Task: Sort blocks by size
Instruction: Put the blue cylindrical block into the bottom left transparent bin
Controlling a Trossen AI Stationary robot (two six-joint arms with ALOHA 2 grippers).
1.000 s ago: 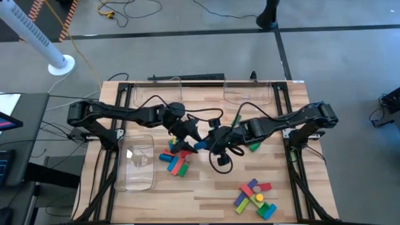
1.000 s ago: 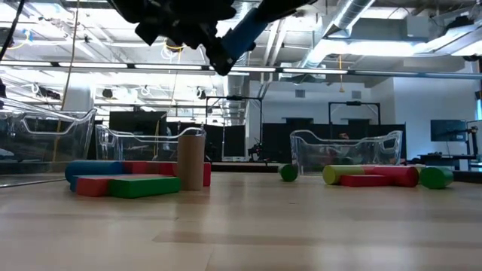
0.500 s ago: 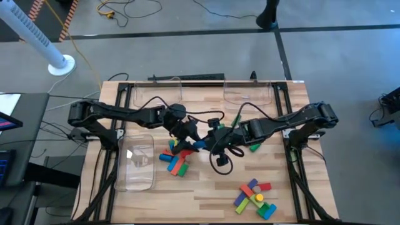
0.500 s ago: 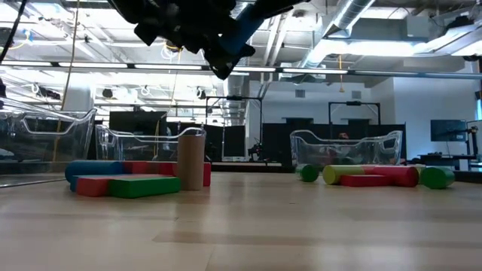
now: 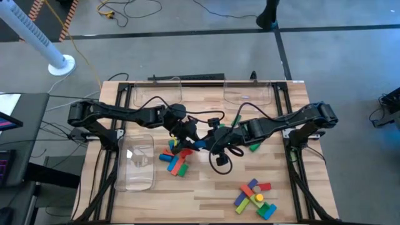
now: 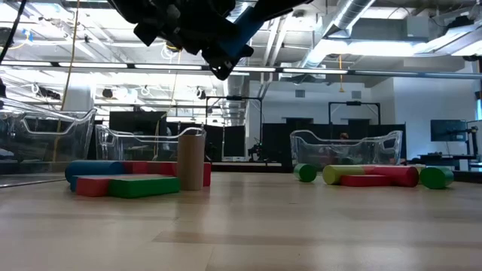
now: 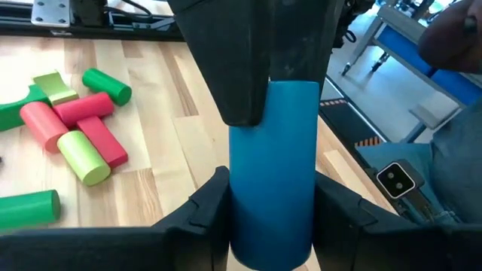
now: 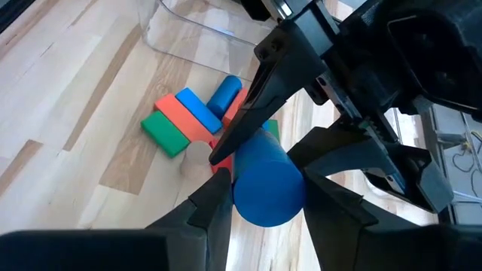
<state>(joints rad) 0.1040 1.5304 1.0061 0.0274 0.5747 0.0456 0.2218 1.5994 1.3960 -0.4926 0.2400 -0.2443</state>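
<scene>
A blue cylinder block (image 5: 200, 145) hangs in the air over the table's middle, between my two grippers. My left gripper (image 5: 189, 140) comes from the table's left and is shut on one end. My right gripper (image 5: 212, 140) comes from the right and is shut on the other end. In the low view the cylinder (image 6: 239, 35) slants high above the wood. Below, a pile of red, green, blue and orange blocks (image 5: 176, 160) lies on the table, with a plain wooden cylinder (image 6: 190, 158) standing upright in it. My left gripper pinches the cylinder's near end (image 7: 271, 226) between its two fingers (image 7: 207, 214), one on each round side. The fingers lie along the cylinder. The block is clear of the table and tilted. My right gripper pinches the cylinder's other end (image 8: 267, 188) between its two fingers (image 8: 215, 203), which lie along it. In the left wrist view those fingers (image 7: 233, 68) cover the far half of the block. The block hangs clear of the table.
A clear bin (image 5: 139, 165) lies on the table's left, and two more bins (image 5: 156, 90) (image 5: 249, 92) stand at the far edge. A second pile of blocks (image 5: 255, 197) lies near right. Green and red blocks (image 5: 253, 147) lie under the right arm.
My left gripper has shifted slightly toward the right gripper and shut its fingers on the blue cylinder, which the right gripper has kept holding in the air. On the table, a small green cylinder has rolled a little toward the red and green blocks under the right arm.
</scene>
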